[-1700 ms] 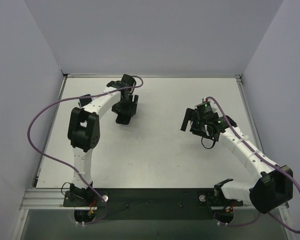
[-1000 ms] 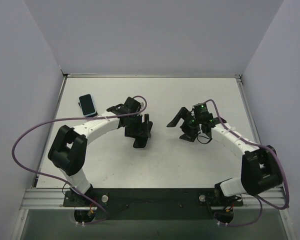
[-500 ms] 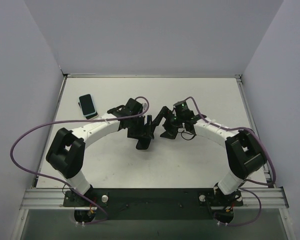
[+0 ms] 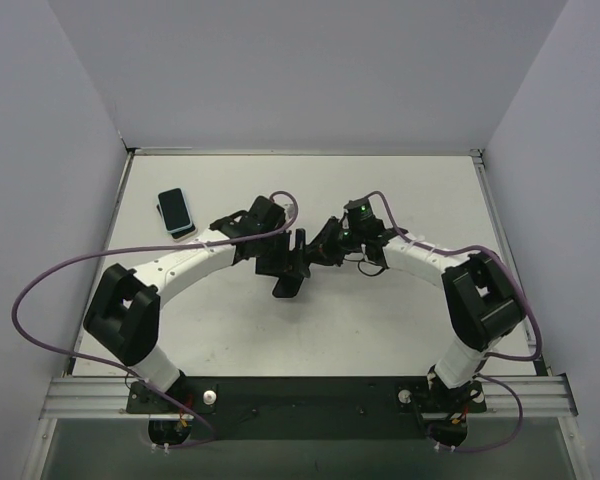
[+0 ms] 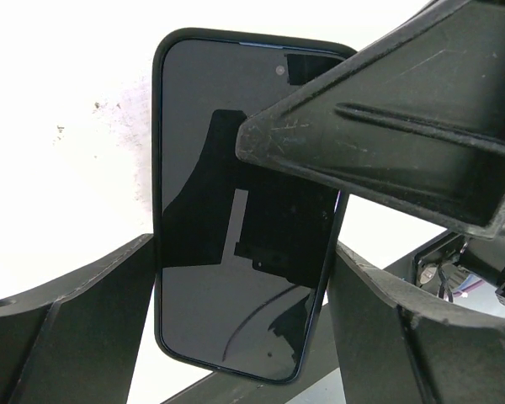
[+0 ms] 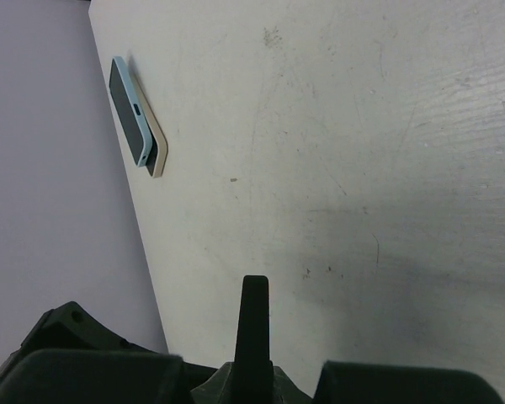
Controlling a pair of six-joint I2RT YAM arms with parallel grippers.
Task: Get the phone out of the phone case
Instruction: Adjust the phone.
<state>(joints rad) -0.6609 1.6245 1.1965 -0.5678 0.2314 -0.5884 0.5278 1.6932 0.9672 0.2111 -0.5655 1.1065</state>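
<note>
Glossy black phone (image 5: 202, 278), seated in its dark case (image 5: 157, 210), clamped in the left tool (image 5: 240, 337).

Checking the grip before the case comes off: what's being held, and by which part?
The cased phone: the left end effector clamps its long side edges; the right end effector seems to pinch its upper corner.

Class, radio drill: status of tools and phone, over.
Left tool clamps cased phone. Right tool pinches its edge. Blue handset stack far left, not obstructing.

Left hand (image 5: 236, 328) grips, right hand (image 4: 315, 250) perhaps
</note>
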